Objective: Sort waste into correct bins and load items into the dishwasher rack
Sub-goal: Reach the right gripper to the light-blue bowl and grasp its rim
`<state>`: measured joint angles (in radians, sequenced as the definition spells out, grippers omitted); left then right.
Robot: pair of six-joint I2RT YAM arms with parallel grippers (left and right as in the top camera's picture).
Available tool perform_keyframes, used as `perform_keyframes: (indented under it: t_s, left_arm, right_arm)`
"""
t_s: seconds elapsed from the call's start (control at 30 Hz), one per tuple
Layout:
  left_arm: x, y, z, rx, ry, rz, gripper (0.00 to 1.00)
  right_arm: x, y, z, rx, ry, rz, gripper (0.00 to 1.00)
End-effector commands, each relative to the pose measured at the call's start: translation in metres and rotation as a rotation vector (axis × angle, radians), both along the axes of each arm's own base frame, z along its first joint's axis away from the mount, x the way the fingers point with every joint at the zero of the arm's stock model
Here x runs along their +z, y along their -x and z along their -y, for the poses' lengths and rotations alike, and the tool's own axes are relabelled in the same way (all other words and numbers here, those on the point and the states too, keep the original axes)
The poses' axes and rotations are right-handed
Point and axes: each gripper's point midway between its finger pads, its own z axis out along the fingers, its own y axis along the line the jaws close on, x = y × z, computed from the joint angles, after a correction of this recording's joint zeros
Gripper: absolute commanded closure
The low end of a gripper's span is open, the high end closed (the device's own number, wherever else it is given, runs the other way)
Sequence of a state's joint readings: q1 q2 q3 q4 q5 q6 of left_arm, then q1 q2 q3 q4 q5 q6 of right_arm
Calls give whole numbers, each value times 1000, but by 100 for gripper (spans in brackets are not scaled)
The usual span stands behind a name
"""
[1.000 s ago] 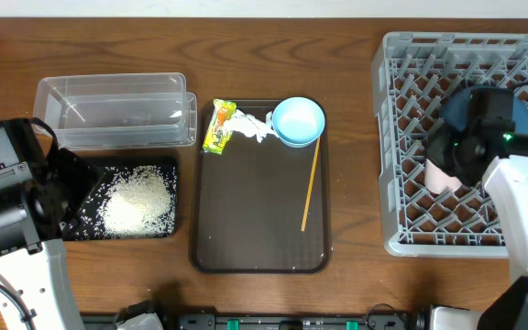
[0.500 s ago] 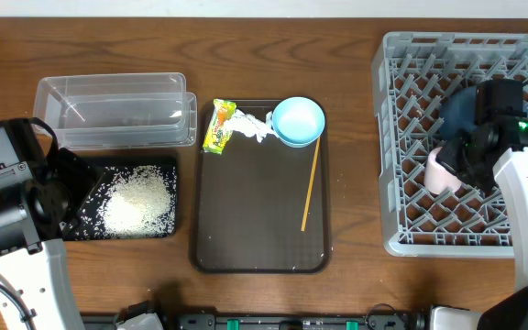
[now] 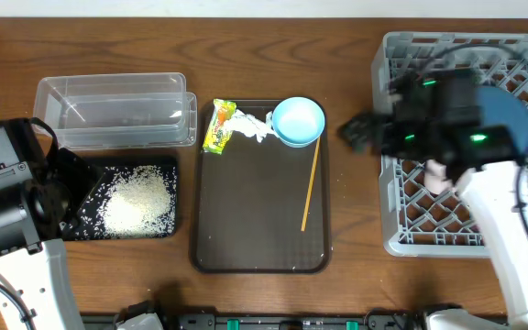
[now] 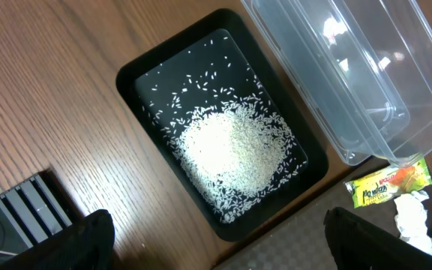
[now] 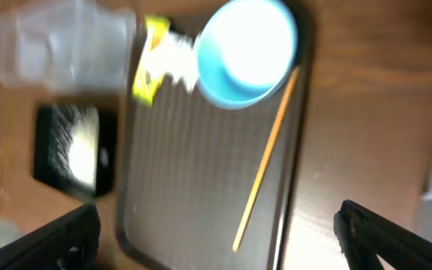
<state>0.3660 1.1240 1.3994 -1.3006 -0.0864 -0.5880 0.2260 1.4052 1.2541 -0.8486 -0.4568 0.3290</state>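
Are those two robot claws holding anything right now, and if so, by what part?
Nothing is held. The left gripper and the right gripper both stand wide open, with nothing between the jaws.

So it's a dark wood-grain table (image 3: 356, 229) with four things sitting straight on it. Going off the brown tray (image 3: 255, 220) in the middle: in the overhead view, the clear tub (image 3: 113, 110) is up and to the left of it. The black tray (image 3: 117, 236) is just left of it with a thin gap. Tub and black tray look touching along their long edges, can't really tell. The grey dishwasher rack (image 3: 447, 229) sits right of the brown tray, bare wood between them, running off the frame's right edge.
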Motion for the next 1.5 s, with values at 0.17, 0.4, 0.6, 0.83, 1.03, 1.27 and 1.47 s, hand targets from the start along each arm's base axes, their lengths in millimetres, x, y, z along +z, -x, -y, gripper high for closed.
perform_keyframes:
  t_s: [0.17, 0.4, 0.6, 0.83, 1.03, 1.27, 1.47]
  left_arm:
    - [5, 1, -5, 22, -18, 8, 8]
    - [5, 1, -5, 22, -18, 8, 8]
    - [5, 1, -5, 22, -18, 8, 8]
    - [4, 1, -5, 22, -18, 8, 8]
    - [4, 1, -5, 22, -18, 8, 8]
    - [4, 1, -5, 22, -18, 8, 8]
    - [5, 1, -5, 22, -18, 8, 8]
  right_arm:
    - [24, -13, -50, 86, 250, 309, 1]
    - [13, -59, -70, 129, 348, 466, 6]
    - [-44, -84, -94, 284, 476, 279, 7]
    - [-89, -104, -119, 407, 625, 139, 8]
    - [-135, -84, -130, 484, 648, 27, 33]
    - [-170, -69, -126, 520, 693, -73, 46]
    - [-183, -67, -124, 526, 704, -101, 60]
